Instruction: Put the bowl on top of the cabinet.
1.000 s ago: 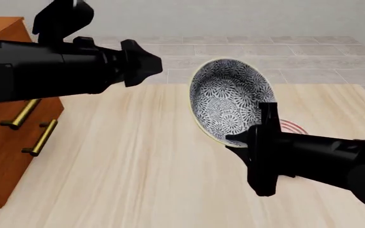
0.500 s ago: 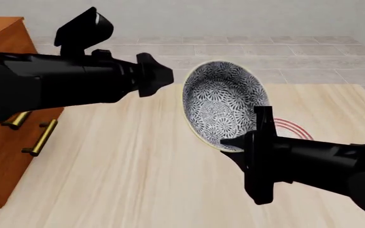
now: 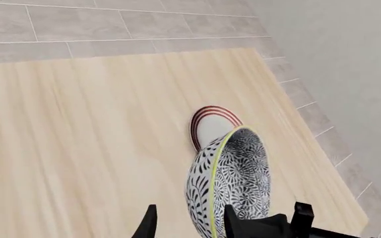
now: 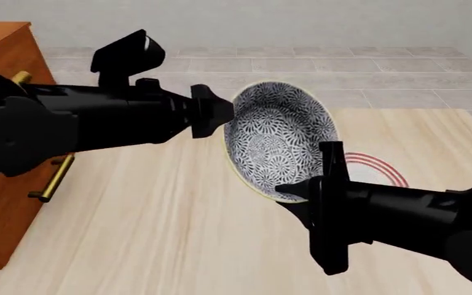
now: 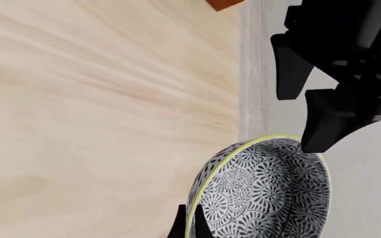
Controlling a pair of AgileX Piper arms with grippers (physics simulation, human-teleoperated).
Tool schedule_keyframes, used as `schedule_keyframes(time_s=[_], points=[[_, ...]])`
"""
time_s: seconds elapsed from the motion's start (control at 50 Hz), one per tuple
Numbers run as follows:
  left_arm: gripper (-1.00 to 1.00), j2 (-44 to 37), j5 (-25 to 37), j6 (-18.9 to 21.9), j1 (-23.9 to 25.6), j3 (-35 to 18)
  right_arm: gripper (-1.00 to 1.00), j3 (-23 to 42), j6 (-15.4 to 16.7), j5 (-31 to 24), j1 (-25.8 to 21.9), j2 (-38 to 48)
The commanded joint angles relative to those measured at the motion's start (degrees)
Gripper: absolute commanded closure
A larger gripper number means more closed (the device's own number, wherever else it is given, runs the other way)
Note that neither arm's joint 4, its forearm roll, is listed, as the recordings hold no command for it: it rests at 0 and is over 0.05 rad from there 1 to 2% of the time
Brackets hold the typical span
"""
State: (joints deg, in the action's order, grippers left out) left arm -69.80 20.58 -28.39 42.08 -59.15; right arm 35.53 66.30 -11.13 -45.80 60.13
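Bowl (image 4: 279,141): patterned, cream-rimmed, held tipped on edge above the desk (image 4: 179,233), its lower rim clenched in the right tool (image 4: 289,192). Left tool (image 4: 216,110): fingers spread, released, tips just beside the bowl's upper rim. Red-ringed plate (image 4: 375,169): flat on the desk behind the bowl, seen more fully in the left wrist view. Cabinet (image 4: 7,203): at the desk's left edge, well apart from the bowl, bare desk between, top in plain view, middle mostly hidden by the left arm
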Motion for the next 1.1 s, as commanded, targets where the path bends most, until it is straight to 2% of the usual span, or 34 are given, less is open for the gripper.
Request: schedule_keyframes(time_s=[0.02,0.58,0.6,1.1], points=[[-1.0,-1.7,-2.4,0.4,-0.3,1.5,1.0,0.1,-0.4,0.4,-1.5,-0.5],[-1.0,-4.9,-6.0,0.5,1.2,4.3,1.0,0.0,-0.7,1.4,-4.1,0.2],[1.0,-4.7,-6.0,0.3,1.1,4.4,1.0,0.0,-0.6,1.3,-4.1,0.2],[1.0,-1.8,-5.9,0.8,-1.5,6.4,1.0,-0.2,-0.5,1.7,-4.3,0.1]])
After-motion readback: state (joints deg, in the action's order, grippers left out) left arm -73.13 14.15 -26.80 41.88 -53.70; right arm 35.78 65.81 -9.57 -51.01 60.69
